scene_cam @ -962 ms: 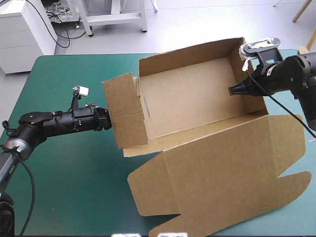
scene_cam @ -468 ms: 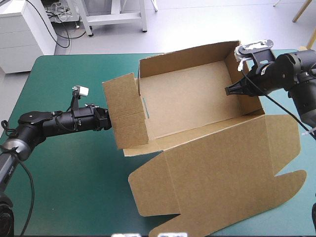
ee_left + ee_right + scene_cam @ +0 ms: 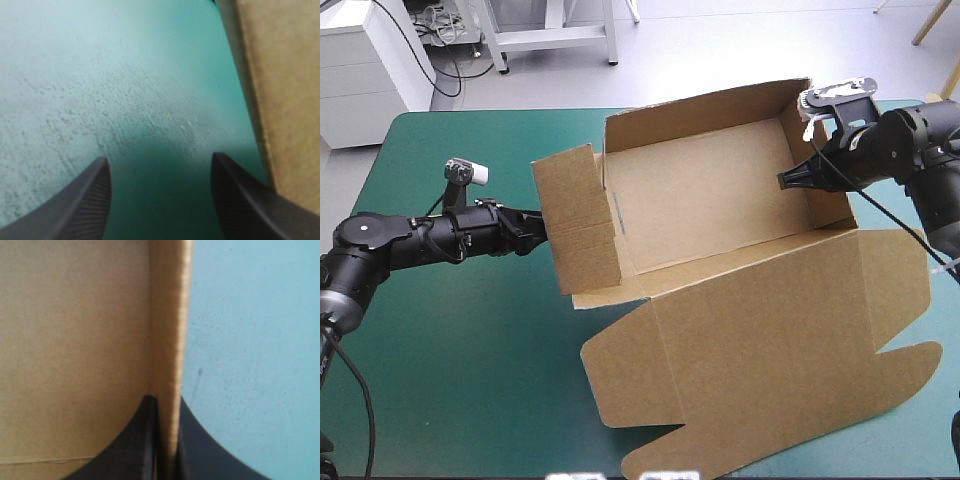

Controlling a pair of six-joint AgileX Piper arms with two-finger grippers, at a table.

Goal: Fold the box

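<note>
Box [image 3: 710, 200]: brown, half-formed tray on the surface [image 3: 470, 330], lid [image 3: 760, 350] flat. Right jaws: pinched on its right wall [image 3: 167, 340] (board between them). Left jaws: wide, empty, left wall [image 3: 575, 230] just ahead and beside. Advised: right steadies; left presses that wall squarely inward.

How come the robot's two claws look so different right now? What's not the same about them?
The left gripper is open, fingers apart; the right gripper is shut, fingers nearly meeting. The left gripper holds nothing, with only the teal-green cover between its fingers; the right gripper pinches the right wall of the box. Both have black fingers and sit at opposite sides of the box.
</note>
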